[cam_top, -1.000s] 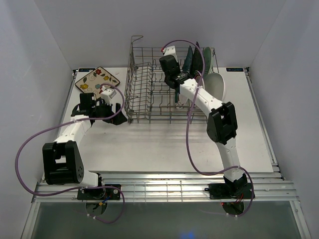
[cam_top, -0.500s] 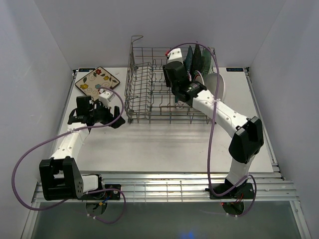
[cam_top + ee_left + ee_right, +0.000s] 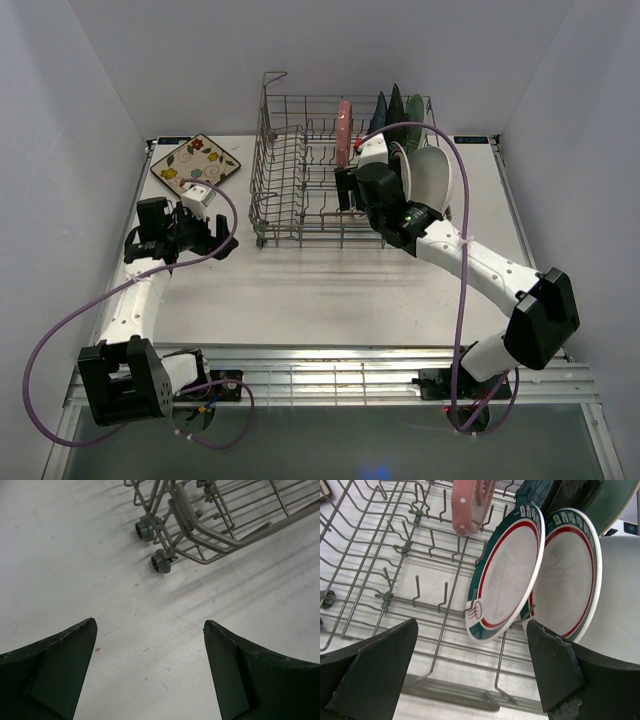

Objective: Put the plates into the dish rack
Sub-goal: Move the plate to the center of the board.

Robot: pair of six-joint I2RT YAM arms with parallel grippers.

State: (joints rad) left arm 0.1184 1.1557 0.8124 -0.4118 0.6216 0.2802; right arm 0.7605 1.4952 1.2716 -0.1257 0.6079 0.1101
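The dish rack (image 3: 300,170) stands at the back middle of the table. A pink dotted plate (image 3: 344,132) stands upright in it, with dark plates (image 3: 395,115) behind to the right and a white plate (image 3: 435,175) at the rack's right end. My right gripper (image 3: 350,190) is open over the rack's near side. In the right wrist view it (image 3: 472,625) is empty, below two green-rimmed round plates (image 3: 507,575) and the pink plate (image 3: 470,505). A cream floral square plate (image 3: 196,162) lies flat at the far left. My left gripper (image 3: 212,240) is open and empty over bare table (image 3: 150,622).
The rack's near left corner with two small wheels (image 3: 161,564) lies just ahead of the left gripper. Purple cables loop off both arms. White walls close in the table on three sides.
My right gripper has opened and let go of the pink plate, which now stands in the rack, and has drawn back toward the near side. The left arm shifted slightly left.
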